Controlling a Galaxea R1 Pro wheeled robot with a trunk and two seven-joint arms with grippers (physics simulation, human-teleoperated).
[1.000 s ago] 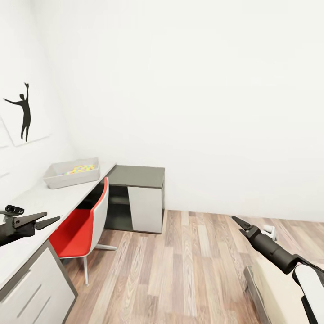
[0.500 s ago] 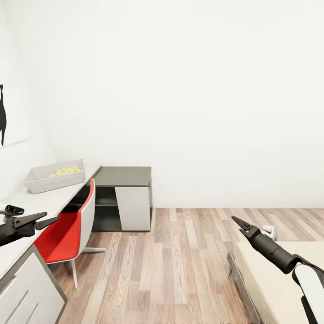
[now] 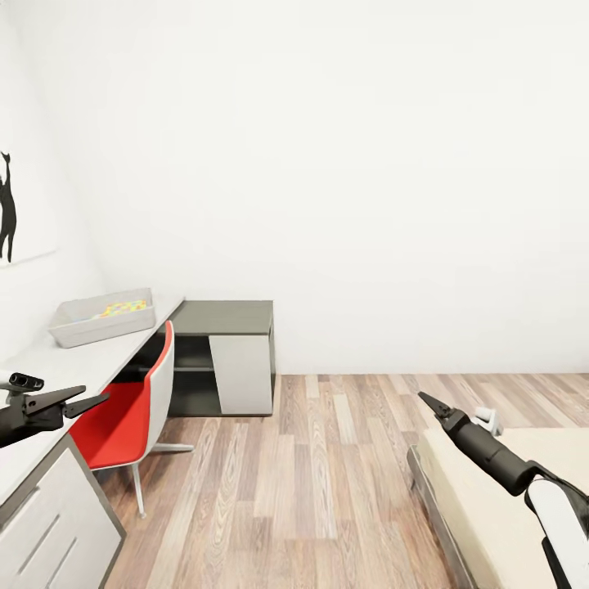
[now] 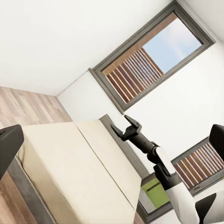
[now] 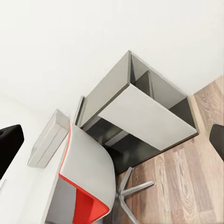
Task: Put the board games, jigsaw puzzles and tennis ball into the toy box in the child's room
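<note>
The toy box [image 3: 105, 318] is a shallow light grey bin at the far end of the table [image 3: 57, 368], on the left. Multicoloured jigsaw puzzle pieces [image 3: 123, 309] show inside it. The right wrist view sees the toy box [image 5: 46, 139] from the side. At the lower right is a corner of the beige bed [image 3: 491, 499]; the left wrist view shows the bed [image 4: 65, 163] bare. Board games and tennis ball are out of view. My left gripper [image 3: 92, 396] hangs open and empty over the table's near end. My right gripper [image 3: 427, 401] [image 4: 126, 128] is open and empty by the bed corner.
A red chair [image 3: 123, 413] [image 5: 88, 182] stands tucked at the table, beside the dark grey corner section [image 3: 225, 319] with its white door. Wood plank floor [image 3: 327, 474] runs between table and bed. The small white object [image 3: 488, 420] by the bed corner is part of my right wrist. Grey-framed windows [image 4: 140, 70] are behind the bed.
The whole picture has shifted: the camera turned right, so table and toy box slid left and the bed corner came further in. Both arms hold their pose.
</note>
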